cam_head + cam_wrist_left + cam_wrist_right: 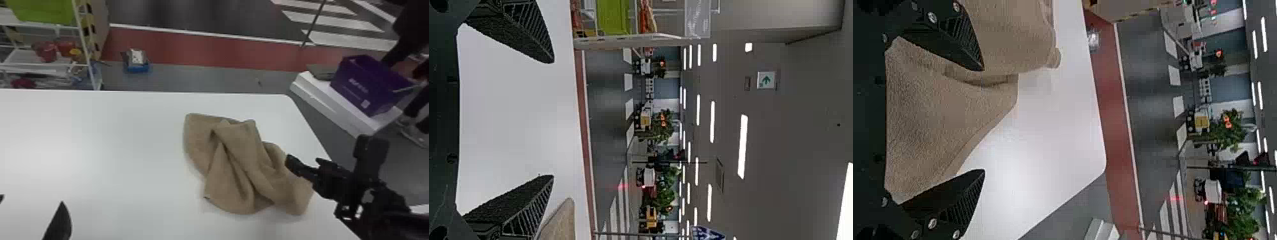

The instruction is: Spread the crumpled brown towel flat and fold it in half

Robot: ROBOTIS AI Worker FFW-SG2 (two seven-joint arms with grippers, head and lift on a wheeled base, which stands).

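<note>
Brown towel [236, 159]: crumpled, in overlapping folds, on the robot's right-hand part of the white bench [95, 143] | Right gripper [304, 159]: at the towel's outer side, fingers spread apart, contact with the cloth cannot be told | Left gripper [32, 201]: over the bench, well apart from the towel, fingers spread wide, nothing between them

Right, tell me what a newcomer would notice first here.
Most likely the crumpled brown towel, heaped in folds on the right-hand part of the white table. Next, perhaps, the black right gripper, its fingers spread apart at the towel's right side. Behind, a vivid purple box stands out past the table's right edge.
</note>
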